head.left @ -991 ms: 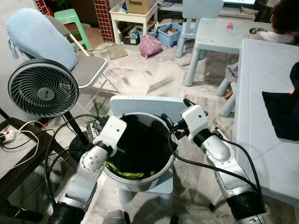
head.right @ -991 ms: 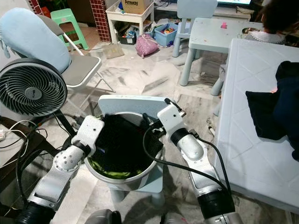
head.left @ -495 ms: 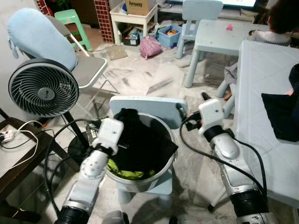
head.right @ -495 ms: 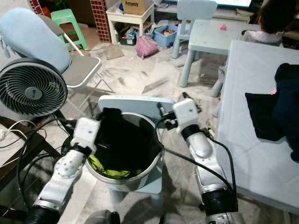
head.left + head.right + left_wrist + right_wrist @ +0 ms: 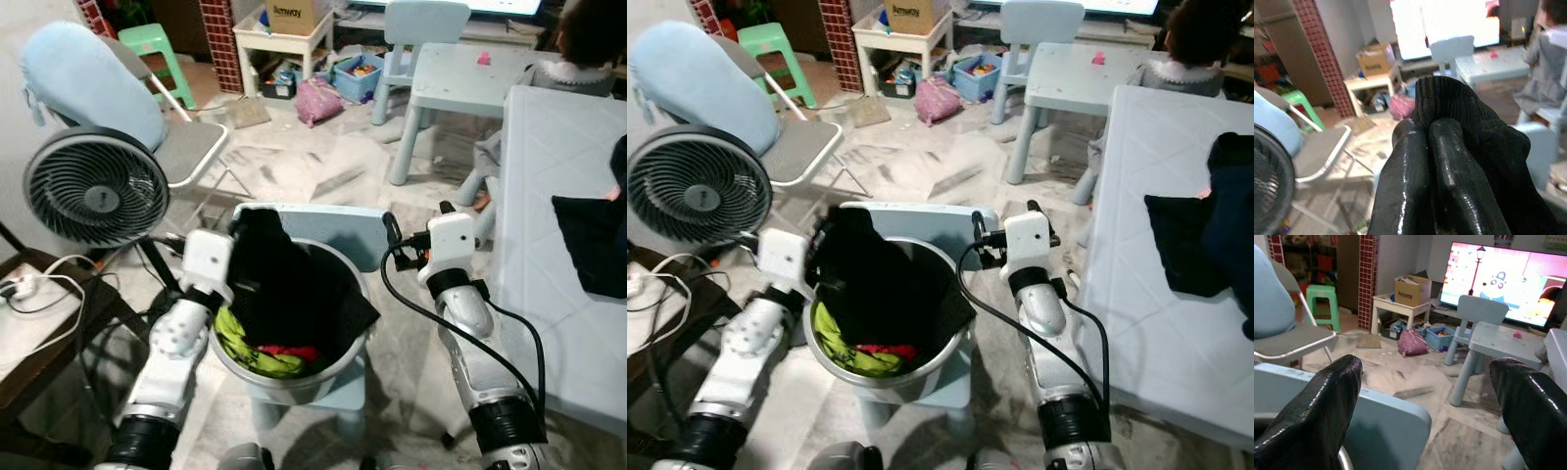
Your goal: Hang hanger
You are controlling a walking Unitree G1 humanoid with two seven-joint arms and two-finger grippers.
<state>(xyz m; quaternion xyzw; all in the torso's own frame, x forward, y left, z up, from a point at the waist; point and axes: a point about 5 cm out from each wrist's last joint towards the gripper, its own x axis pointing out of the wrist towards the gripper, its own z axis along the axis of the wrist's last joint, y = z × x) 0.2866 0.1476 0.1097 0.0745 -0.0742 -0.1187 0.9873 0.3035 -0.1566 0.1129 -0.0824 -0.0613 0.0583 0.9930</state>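
We see our left gripper (image 5: 1430,147) pinched tight on a fold of the black garment (image 5: 284,284), both fingers (image 5: 1449,166) pressed together with the knit cloth bunched over their tips; the garment is lifted at the 10 o'clock side of the metal basin (image 5: 358,343) and drapes down into it; the basin sits on a pale blue child's chair (image 5: 343,227), with green clothing (image 5: 235,343) and a bit of red (image 5: 289,351) lying under the black cloth; our right gripper (image 5: 1425,396) hovers at the basin's 2 o'clock, beside the chair back, its fingers spread wide apart and holding nothing; no hanger can be made out, so we cannot tell where it is; a round fan (image 5: 96,186) stands at 9 o'clock from the basin; a dark cloth (image 5: 593,240) lies on the white table (image 5: 549,147) at 3 o'clock.
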